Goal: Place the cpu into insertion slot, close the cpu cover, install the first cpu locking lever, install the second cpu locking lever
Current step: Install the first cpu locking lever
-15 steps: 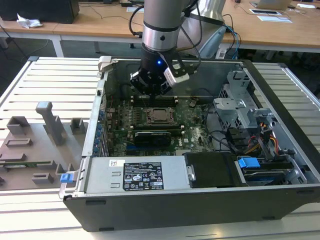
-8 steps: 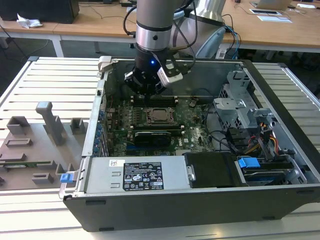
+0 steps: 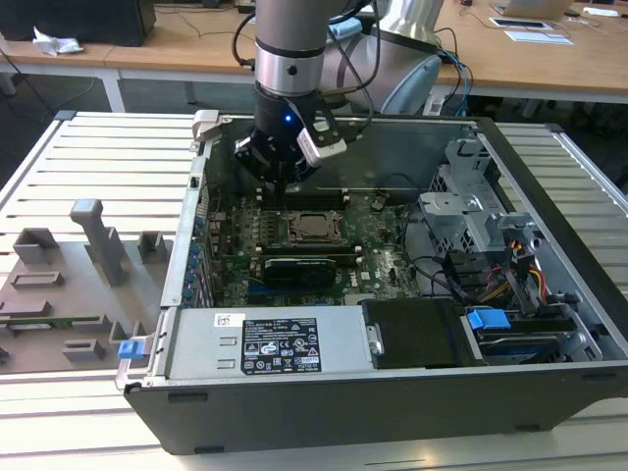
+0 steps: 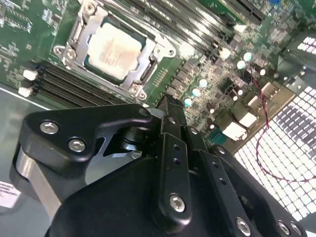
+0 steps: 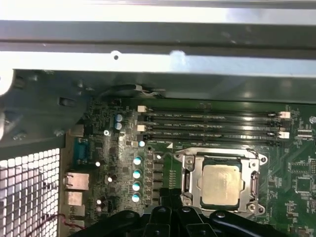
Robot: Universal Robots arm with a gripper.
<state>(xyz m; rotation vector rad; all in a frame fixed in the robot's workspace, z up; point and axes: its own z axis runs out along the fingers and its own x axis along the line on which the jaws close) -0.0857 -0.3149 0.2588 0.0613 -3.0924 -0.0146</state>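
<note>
Gripper (image 4: pixel 168 104), tips pinched together on nothing, hovers just beside the cpu cover (image 4: pixel 157 49), which is down over the seated cpu (image 4: pixel 114 49); a slightly off descent could clip the nearby capacitors (image 4: pixel 202 84) or scrape the motherboard (image 4: pixel 29 29).

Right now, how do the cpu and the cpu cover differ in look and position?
The cpu is a solid, dull pale-grey square, while the cpu cover is a shinier silver frame with an open middle. The cpu cover is the larger of the two and runs around the cpu, which shows through its window. Both look like metal, are roughly square and lie flat on the green motherboard.
</note>
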